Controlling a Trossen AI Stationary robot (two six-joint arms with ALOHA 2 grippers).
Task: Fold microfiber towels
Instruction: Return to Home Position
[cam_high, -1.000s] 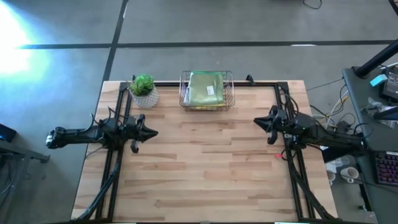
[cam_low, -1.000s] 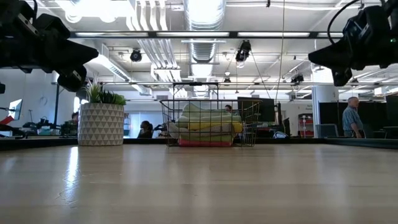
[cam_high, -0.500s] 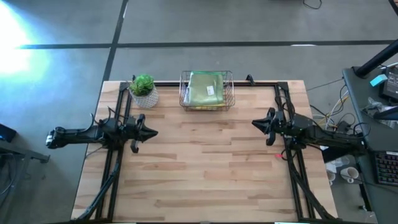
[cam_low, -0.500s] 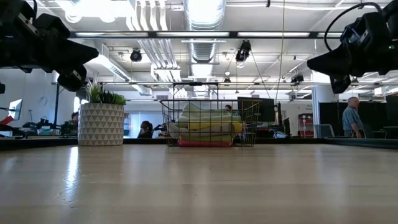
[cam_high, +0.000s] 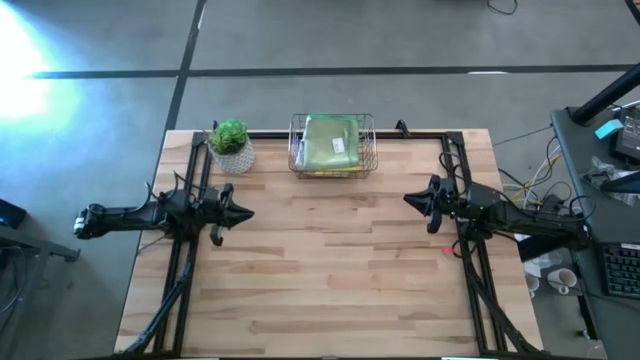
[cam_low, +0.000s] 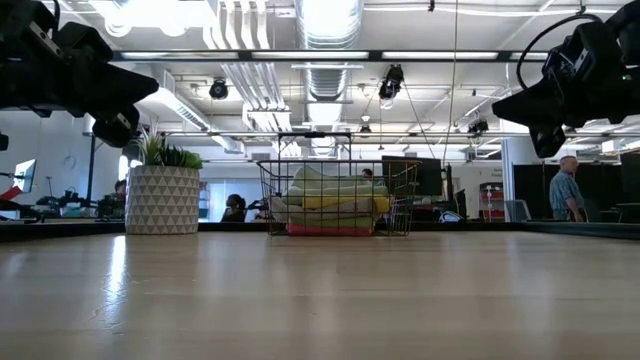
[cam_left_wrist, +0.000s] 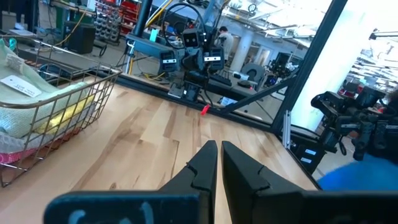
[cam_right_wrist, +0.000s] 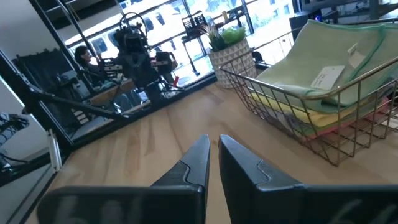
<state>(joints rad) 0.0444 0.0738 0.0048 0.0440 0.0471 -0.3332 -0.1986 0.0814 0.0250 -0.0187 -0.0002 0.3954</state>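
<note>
The microfiber towels lie stacked in a copper wire basket (cam_high: 332, 145) at the table's far edge: a pale sage green one (cam_high: 331, 140) with a white tag on top, yellow (cam_low: 340, 203) and hot pink (cam_low: 330, 229) below it. The stack also shows in the right wrist view (cam_right_wrist: 329, 62) and the left wrist view (cam_left_wrist: 37, 93). My left gripper (cam_high: 250, 213) is shut and empty above the table's left side. My right gripper (cam_high: 407, 199) is shut and empty above the right side.
A potted green plant (cam_high: 230, 146) in a white patterned pot stands left of the basket at the far edge. Bare wooden tabletop (cam_high: 330, 260) lies between and in front of the arms. A person (cam_low: 566, 190) stands in the room beyond the table.
My right gripper has moved a little lower, staying shut. The left arm and the towels have kept still.
</note>
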